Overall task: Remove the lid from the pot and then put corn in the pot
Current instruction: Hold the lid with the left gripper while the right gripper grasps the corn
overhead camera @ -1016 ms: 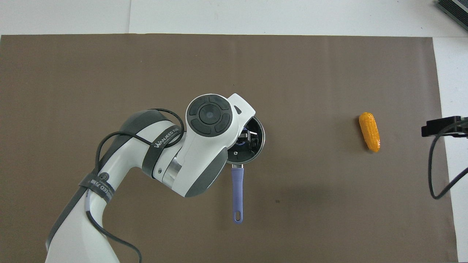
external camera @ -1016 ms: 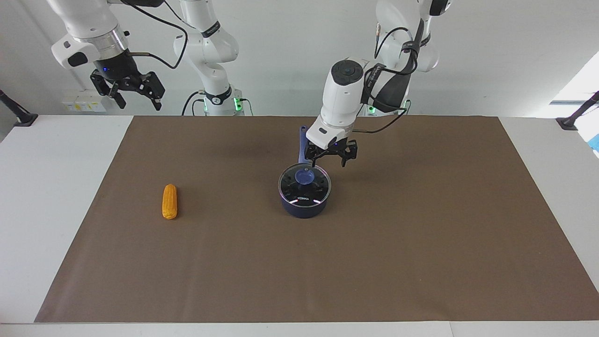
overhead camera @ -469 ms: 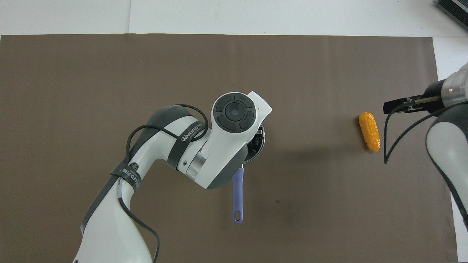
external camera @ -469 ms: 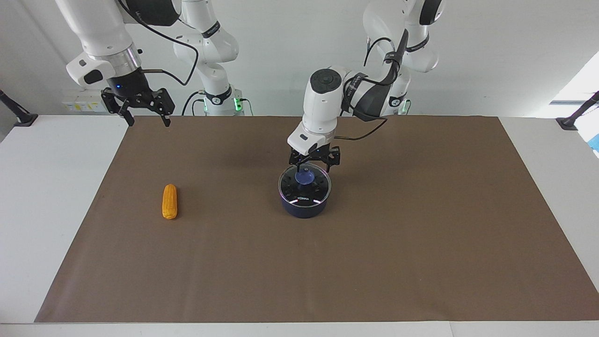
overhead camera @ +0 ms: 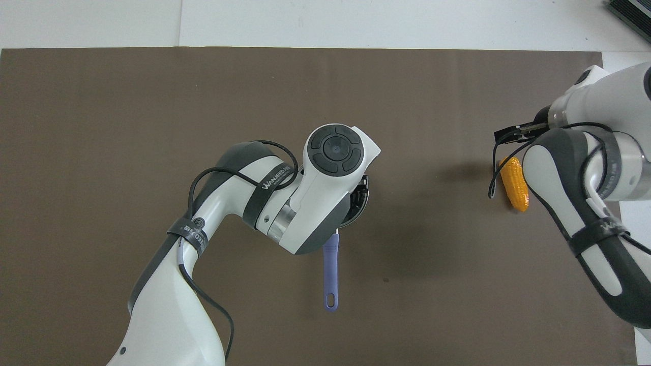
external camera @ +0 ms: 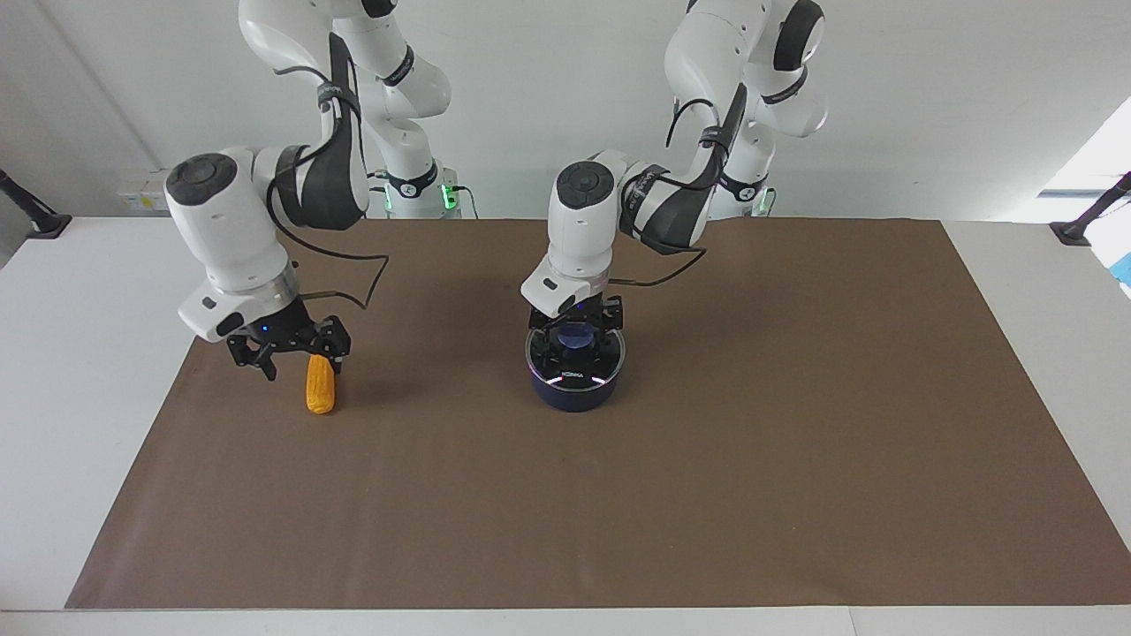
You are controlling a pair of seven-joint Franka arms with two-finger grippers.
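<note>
Listing by view, the pot as landmark.

Facing view: pot [external camera: 574, 378] mid-bench on the brown mat [external camera: 795, 442], lid [external camera: 575, 352] on it. Left gripper [external camera: 576, 323] low over the lid, jaws spread either side of the blue knob [external camera: 578, 336], not yet pinching. Corn [external camera: 320, 385] well off toward the right arm's end; right gripper [external camera: 287, 347] low over its nearer end, jaws spread, empty.

Overhead view: left arm hides the lid; pot's handle [overhead camera: 330, 272] points toward the robots. Corn [overhead camera: 515, 183] lies lengthwise, near-to-far.

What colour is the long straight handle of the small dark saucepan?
The saucepan's handle is light purplish blue, paler than the pot body. It shows best in the overhead view.
</note>
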